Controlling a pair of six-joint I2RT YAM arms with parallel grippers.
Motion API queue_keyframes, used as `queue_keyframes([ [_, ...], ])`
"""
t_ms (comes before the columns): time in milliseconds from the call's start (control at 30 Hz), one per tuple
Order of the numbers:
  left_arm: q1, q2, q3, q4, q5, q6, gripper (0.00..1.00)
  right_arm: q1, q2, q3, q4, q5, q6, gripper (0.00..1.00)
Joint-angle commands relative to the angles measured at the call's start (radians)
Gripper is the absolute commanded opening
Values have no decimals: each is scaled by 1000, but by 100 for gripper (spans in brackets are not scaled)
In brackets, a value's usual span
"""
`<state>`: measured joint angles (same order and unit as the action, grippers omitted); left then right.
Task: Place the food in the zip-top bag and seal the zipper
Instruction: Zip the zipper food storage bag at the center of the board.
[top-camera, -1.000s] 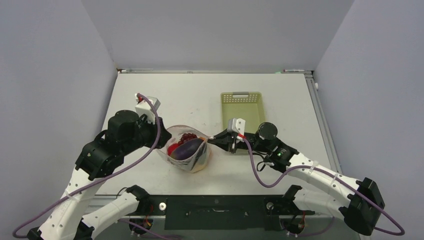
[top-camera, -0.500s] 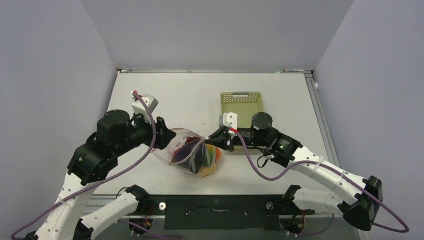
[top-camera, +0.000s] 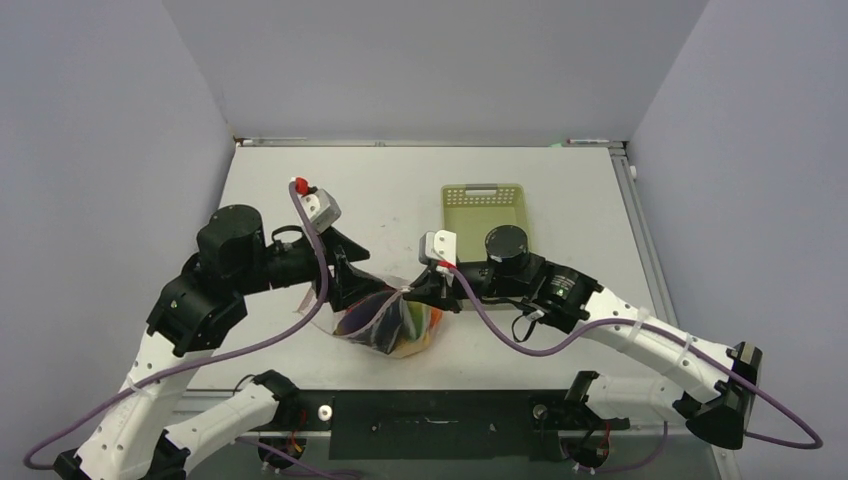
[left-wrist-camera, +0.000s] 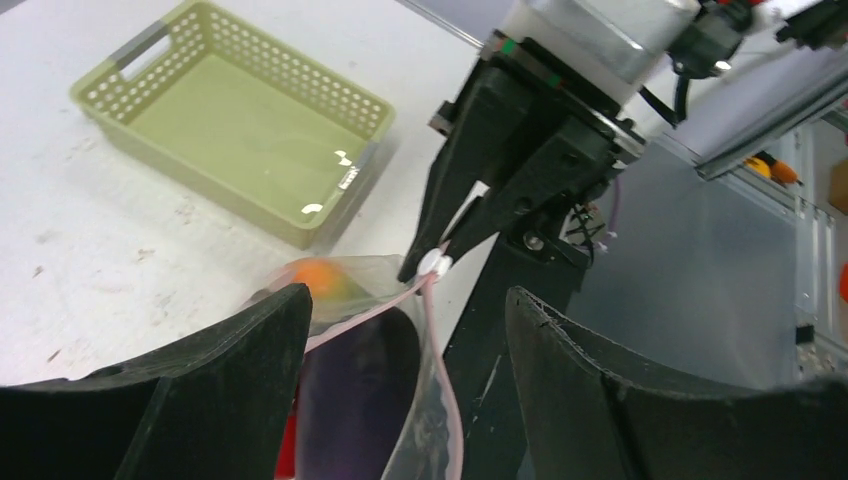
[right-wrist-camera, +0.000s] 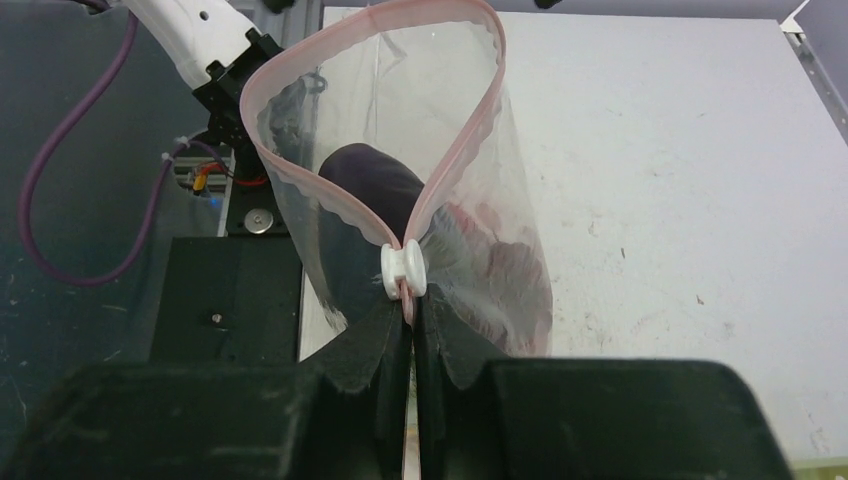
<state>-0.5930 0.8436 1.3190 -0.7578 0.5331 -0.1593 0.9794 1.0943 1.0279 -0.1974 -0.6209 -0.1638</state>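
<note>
Clenching the zipper's (right-wrist-camera: 497, 60) right end with the right gripper (right-wrist-camera: 410, 305), straddling the zip-top bag (top-camera: 385, 318) with the released left gripper (left-wrist-camera: 405, 310).

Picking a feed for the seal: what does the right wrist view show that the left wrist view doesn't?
Right wrist only: the zipper's whole loop, gaping open. Left wrist only: the basket, an orange piece, and the left gripper, open. Both: the right gripper shut on the zipper at its white slider, and the eggplant inside the bag.
</note>
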Motion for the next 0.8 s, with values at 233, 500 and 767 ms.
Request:
queue_keyframes([
  [233,-122,53,-16,135,129,65,68,24,21,129,-49,75,104,5],
  [500,-232,74,-75,173,-54,152,61,24,31,148,-68,86,147,5],
  [767,-231,55,-145,229,-93,251,59,23,14,126,-54,83,148,5],
])
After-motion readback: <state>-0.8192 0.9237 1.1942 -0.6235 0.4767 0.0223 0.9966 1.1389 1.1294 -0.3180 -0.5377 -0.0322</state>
